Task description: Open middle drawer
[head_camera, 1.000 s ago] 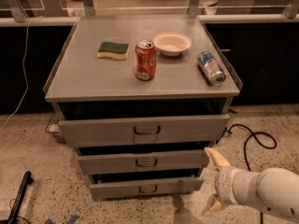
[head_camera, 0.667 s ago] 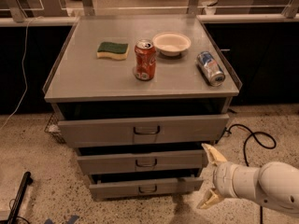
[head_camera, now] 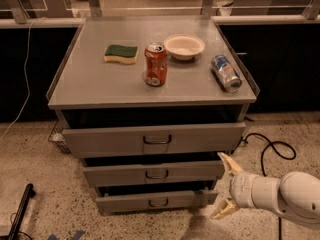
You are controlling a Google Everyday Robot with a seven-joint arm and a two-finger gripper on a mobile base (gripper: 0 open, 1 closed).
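The middle drawer (head_camera: 152,174) is the second of three grey fronts in the cabinet, with a small protruding bar handle (head_camera: 157,174) at its centre. It stands slightly out, with a dark gap above it. My gripper (head_camera: 224,186) is at the lower right, just off the drawer's right end, fingers spread open, one fingertip (head_camera: 223,159) up near the drawer's right corner and the other low by the bottom drawer. It holds nothing. My white arm (head_camera: 280,196) enters from the right.
The top drawer (head_camera: 154,139) and bottom drawer (head_camera: 155,201) also stand slightly out. On the cabinet top (head_camera: 90,84) are a sponge (head_camera: 121,53), a red can (head_camera: 155,64), a white bowl (head_camera: 184,46) and a lying blue can (head_camera: 225,73). A black cable (head_camera: 270,146) lies on the floor at right.
My gripper has moved left, closer to the right end of the middle drawer. The drawers have not moved.
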